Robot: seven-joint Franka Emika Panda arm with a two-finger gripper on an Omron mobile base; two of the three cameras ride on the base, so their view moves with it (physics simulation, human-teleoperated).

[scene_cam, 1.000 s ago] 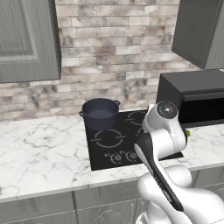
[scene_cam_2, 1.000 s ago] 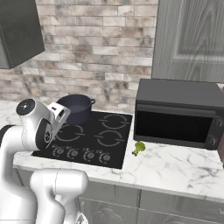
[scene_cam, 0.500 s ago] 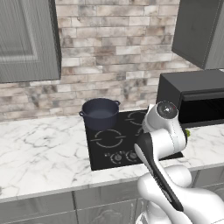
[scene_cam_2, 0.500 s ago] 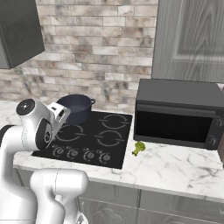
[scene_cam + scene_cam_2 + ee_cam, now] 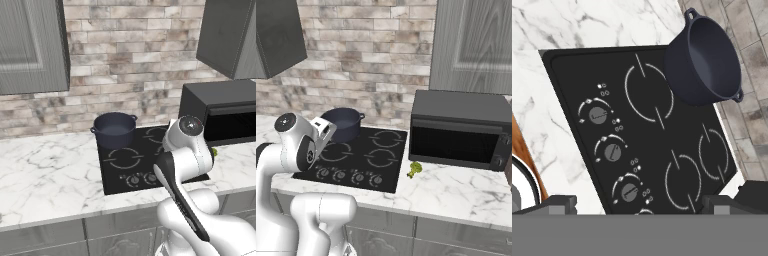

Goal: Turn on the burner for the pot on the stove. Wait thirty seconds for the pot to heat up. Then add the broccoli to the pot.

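No legible writing on stove (image 5: 662, 145) or knobs (image 5: 598, 115). Pot (image 5: 706, 60) sat far-left. Hand (image 5: 639, 205) stood apart, empty.

We see a white marble counter (image 5: 456, 192). On it lie the stove (image 5: 361, 162), the microwave (image 5: 458, 130) and the broccoli (image 5: 415, 169).
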